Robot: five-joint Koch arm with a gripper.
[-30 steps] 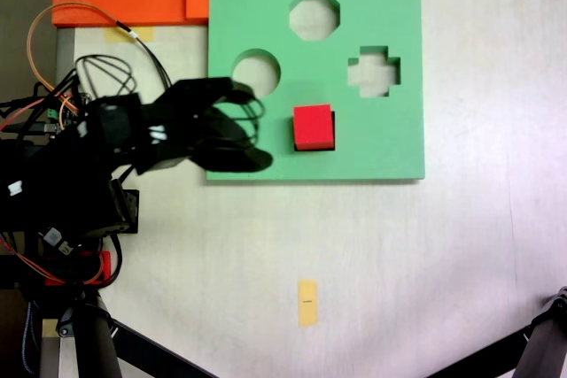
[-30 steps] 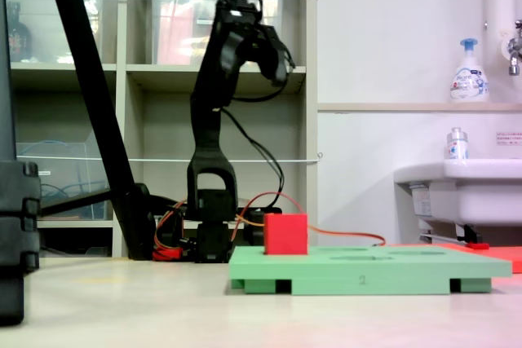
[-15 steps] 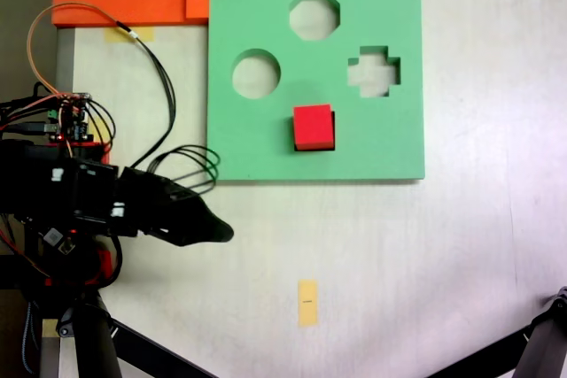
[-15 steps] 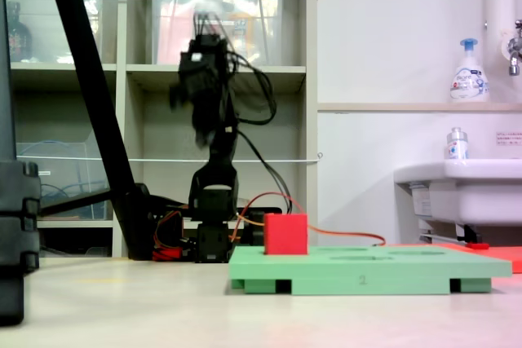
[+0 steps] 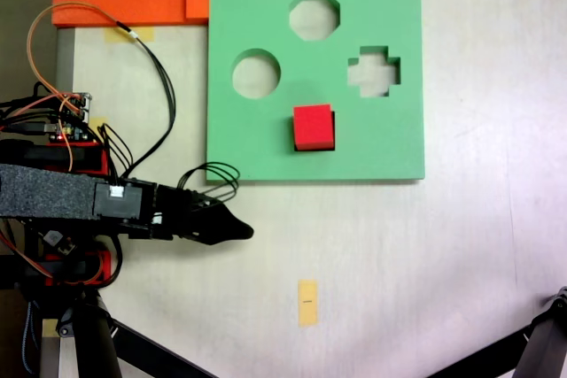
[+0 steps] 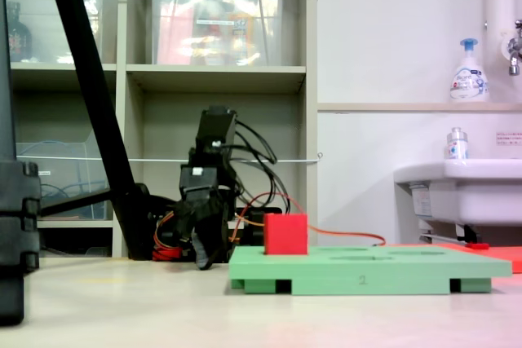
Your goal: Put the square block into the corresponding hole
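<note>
Lowered off the board (image 5: 266, 143), the gripper (image 5: 239, 232) (jaw state unclear) is left with the block (image 5: 314, 127) sticking up at the hole (image 5: 333, 130), up-right of the jaws.

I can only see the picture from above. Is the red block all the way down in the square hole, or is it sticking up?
Observer: Sticking up. In the side view, the small red cube rises well above the top of the flat green foam board and stands level. It sits barely in the hole, if at all.
Operator: Is the robot's claw high up or low down?
Observer: Low. The gripper points downward with its tip close to the table. In that view it is left of the board and apart from it.
Operator: Does the board lie flat on the table?
Observer: Mostly, but its front bottom edge has two small dark notches.
</note>
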